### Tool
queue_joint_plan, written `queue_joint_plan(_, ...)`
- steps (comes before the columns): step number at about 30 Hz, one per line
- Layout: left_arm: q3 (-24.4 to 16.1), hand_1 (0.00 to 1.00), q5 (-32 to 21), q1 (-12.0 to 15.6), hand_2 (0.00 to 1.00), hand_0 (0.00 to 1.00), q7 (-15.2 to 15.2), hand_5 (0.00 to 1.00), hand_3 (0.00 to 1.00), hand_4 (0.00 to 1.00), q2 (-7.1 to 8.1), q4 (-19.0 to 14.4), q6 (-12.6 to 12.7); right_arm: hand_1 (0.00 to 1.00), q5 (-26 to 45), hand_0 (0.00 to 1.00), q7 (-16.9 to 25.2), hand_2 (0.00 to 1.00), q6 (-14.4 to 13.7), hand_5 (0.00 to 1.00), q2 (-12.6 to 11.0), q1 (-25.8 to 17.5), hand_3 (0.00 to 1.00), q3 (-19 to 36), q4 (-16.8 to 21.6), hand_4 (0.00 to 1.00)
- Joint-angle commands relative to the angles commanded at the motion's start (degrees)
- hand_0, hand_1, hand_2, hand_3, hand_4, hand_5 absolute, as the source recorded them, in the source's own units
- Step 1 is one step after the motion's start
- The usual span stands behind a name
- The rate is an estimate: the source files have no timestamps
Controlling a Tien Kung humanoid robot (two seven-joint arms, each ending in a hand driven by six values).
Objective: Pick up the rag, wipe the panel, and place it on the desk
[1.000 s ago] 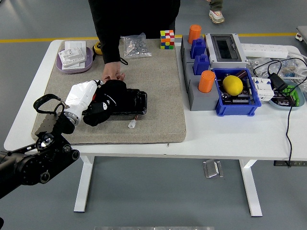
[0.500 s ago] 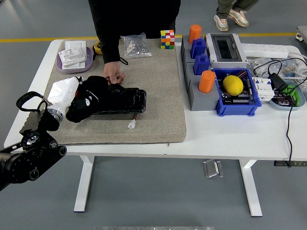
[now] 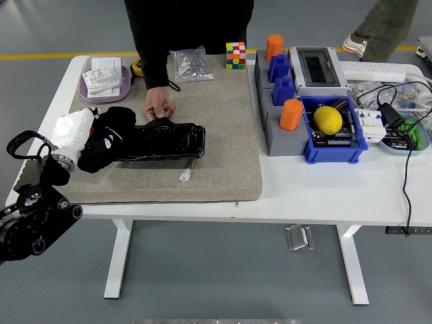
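Note:
A glossy black panel (image 3: 165,142) lies on the grey mat (image 3: 223,128). My left hand (image 3: 91,138), white-backed with dark fingers, comes in from the lower left. It rests at the panel's left end, curled on a dark rag (image 3: 111,128) that bunches under it. The rag and my fingers are hard to tell apart. A person in black stands at the far side, and their hand (image 3: 159,108) holds the panel's far edge. My right arm is out of view.
A small white connector (image 3: 185,175) lies on the mat in front of the panel. A purple tray (image 3: 102,79), a bag of screws (image 3: 190,65) and a colour cube (image 3: 235,55) sit at the back. Grey and blue bins (image 3: 334,138) with orange cylinders and a yellow ball stand to the right, with cables beyond.
My left hand with the rag has slid left along the panel to its left end. The person's hand stays on the panel's far edge.

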Motion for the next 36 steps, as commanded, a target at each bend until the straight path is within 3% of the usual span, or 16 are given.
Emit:
queue_joint_plan(8,-0.6,0.140,0.1,0.1,0.494,0.215,0.0,0.002,0.398,0.369,0.00,0.3,0.1,0.664,0.2,0.725,0.0,0.696,0.0,0.579,0.0,0.2,0.586,-0.3,0.0,0.941)
queue_joint_plan(15,0.9,0.139,-0.4,-1.0,0.494,0.215,0.2,0.002,0.399,0.367,-1.10,-0.2,0.0,0.663,0.5,0.725,0.0,0.696,0.1,0.579,0.0,0.4,0.586,-0.7,0.0,0.941)
queue_joint_plan(36,13.8,0.137,-3.6,-8.1,0.495,0.215,1.0,0.002,0.399,0.366,-5.35,-2.7,-0.5,0.664,1.0,0.726,-0.1,0.696,0.2,0.583,-0.5,1.2,0.586,-1.8,0.0,0.942)
